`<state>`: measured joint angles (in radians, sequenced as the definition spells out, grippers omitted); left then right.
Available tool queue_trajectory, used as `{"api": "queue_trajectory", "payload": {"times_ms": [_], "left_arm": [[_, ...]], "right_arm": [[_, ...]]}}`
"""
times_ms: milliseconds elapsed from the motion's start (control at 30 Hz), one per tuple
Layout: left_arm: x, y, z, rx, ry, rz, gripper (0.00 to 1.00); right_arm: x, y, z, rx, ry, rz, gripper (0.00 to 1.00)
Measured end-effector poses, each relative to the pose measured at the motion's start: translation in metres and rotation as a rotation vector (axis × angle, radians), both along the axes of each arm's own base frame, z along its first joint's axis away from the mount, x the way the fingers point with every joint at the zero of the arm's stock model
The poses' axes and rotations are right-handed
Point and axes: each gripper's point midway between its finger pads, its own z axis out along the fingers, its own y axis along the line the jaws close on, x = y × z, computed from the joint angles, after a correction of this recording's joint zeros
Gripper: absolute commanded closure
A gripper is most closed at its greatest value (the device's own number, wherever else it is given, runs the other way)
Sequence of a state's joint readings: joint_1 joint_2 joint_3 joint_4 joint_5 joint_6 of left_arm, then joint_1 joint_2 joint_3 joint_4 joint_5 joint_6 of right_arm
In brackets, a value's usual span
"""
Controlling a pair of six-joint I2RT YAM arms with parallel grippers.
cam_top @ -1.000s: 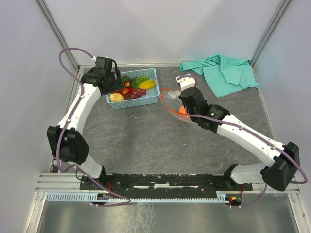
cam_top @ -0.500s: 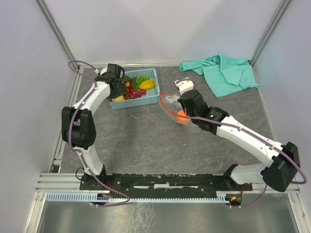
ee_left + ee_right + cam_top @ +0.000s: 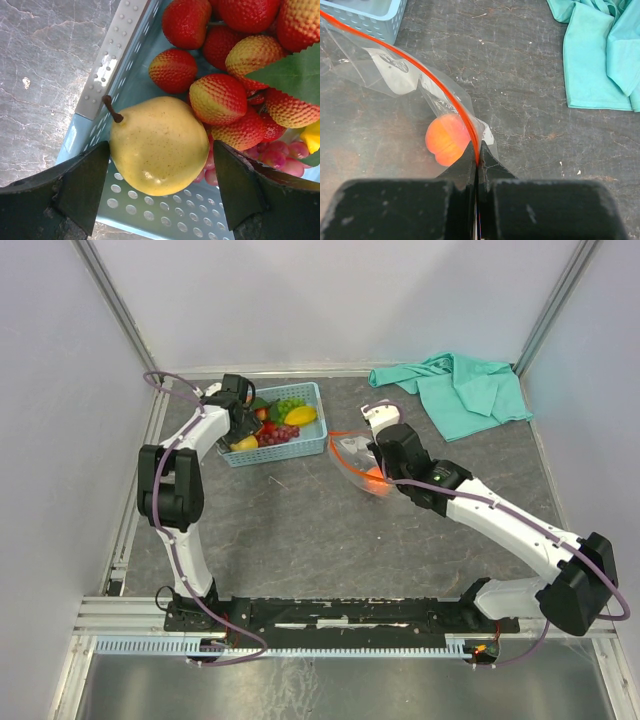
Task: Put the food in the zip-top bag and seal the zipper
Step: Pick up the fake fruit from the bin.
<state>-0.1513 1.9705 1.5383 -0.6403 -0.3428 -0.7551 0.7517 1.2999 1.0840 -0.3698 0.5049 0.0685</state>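
The left end effector (image 3: pixel 160 172) is open around the yellow pear (image 3: pixel 157 145) in the basket (image 3: pixel 112 55), near the far left corner of the bench (image 3: pixel 300 520). The right end effector (image 3: pixel 477 165) pinches the red strip (image 3: pixel 420 70) of the bag (image 3: pixel 395 70); a peach (image 3: pixel 445 140) sits inside.

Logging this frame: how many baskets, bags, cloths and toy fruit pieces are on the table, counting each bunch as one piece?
Basket: 1
Zip-top bag: 1
Cloth: 1
Toy fruit: 6. In the basket: pear, strawberry bunch, purple grapes, green grapes, yellow fruit. In the bag: peach.
Total: 9
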Motion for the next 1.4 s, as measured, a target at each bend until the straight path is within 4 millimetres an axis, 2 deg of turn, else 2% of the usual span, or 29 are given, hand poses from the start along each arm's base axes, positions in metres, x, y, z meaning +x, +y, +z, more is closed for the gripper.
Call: {"api": "queue_trajectory", "payload": {"times_ms": [300, 467, 633, 833, 933, 1100, 1400], "left_arm": [[0.007, 0.006, -0.004, -0.003, -0.014, 0.006, 0.08], [0.011, 0.003, -0.013, -0.012, -0.011, -0.012, 0.12], [0.011, 0.001, -0.021, -0.021, 0.006, -0.022, 0.24], [0.01, 0.0, -0.021, -0.025, 0.011, -0.036, 0.46], [0.009, 0.0, -0.019, -0.026, 0.01, -0.042, 0.53], [0.002, 0.0, -0.004, -0.025, -0.011, -0.056, 0.61], [-0.005, -0.003, 0.06, -0.041, -0.146, -0.119, 0.73]], "right_arm": [[0.003, 0.001, -0.006, -0.003, 0.018, 0.011, 0.98], [0.004, 0.002, -0.01, -0.006, 0.03, 0.016, 0.98], [0.004, 0.002, -0.011, -0.006, 0.031, 0.016, 0.98], [0.004, 0.001, -0.011, -0.006, 0.031, 0.014, 0.98], [0.004, 0.001, -0.011, -0.005, 0.032, 0.015, 0.98], [0.004, 0.002, -0.011, 0.0, 0.034, 0.016, 0.98], [0.003, 0.004, -0.012, 0.011, 0.041, 0.024, 0.98]]}}
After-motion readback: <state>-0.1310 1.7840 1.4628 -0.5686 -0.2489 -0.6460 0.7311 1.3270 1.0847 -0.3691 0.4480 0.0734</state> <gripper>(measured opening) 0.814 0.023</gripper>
